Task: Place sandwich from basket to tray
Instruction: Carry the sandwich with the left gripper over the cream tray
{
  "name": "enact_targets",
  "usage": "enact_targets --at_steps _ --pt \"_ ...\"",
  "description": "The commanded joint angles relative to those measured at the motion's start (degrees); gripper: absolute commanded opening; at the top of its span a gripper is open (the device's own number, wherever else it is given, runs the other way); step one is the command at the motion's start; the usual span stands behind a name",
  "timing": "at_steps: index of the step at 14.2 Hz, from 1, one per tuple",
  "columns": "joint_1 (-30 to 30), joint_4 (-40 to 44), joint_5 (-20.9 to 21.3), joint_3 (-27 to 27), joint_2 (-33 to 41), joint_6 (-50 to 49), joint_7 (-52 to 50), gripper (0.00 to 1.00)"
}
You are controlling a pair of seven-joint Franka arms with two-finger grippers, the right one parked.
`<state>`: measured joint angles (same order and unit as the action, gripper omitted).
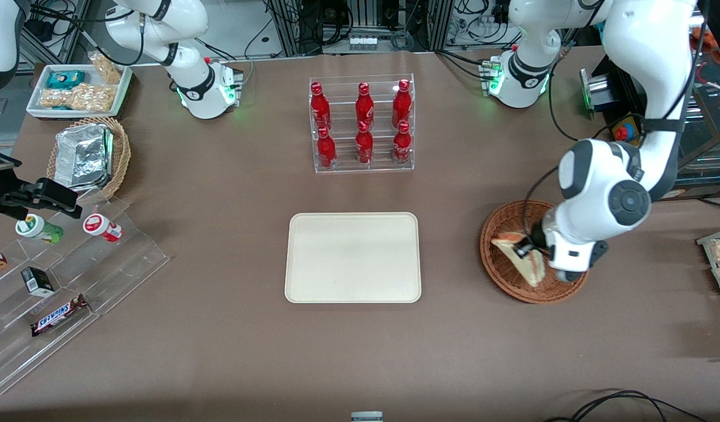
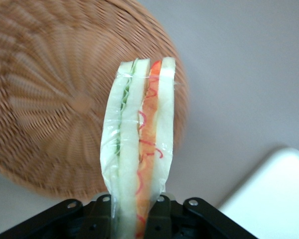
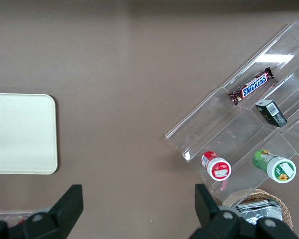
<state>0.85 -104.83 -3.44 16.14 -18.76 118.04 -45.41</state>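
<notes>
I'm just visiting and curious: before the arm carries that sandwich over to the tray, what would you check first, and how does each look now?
1. Gripper shut on sandwich: ok.
2. Sandwich lifted off the basket: ok, wrist view shows it above the weave.
3. Wrap intact: ok.
4. Tray bare: ok.
5. Path to tray free; bottles stand farther from the camera: ok.
6. Grip firmness: cannot tell.

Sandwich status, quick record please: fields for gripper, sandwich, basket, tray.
gripper: left arm's gripper over the basket, shut on the sandwich
sandwich: sandwich clamped between the fingers, lifted clear of the basket floor
basket: basket toward the working arm's end of the table, nothing else seen in it
tray: tray at table centre, nothing on it
</notes>
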Motion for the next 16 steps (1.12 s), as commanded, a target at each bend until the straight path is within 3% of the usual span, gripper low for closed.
enact_targets --at_steps 1,4,7,10,12,16 --pt "-0.23 4.55 6.39 7.73 -1.1 -3.96 1.2 0.03" --pt "-1.45 6.91 16.25 16.35 -5.74 -3.78 0.24 0.04" --pt "-12.41 17.09 18.82 16.21 -15.14 -4.13 -4.23 0.05" --pt "-22.01 25.79 27.76 14.18 -24.28 -3.87 -16.33 0.1" --pt "-24.48 29.67 33.48 14.27 -28.51 -3.87 -21.2 0.12" --pt "-25.99 30.65 34.38 14.27 -31.16 -3.69 -20.86 0.14"
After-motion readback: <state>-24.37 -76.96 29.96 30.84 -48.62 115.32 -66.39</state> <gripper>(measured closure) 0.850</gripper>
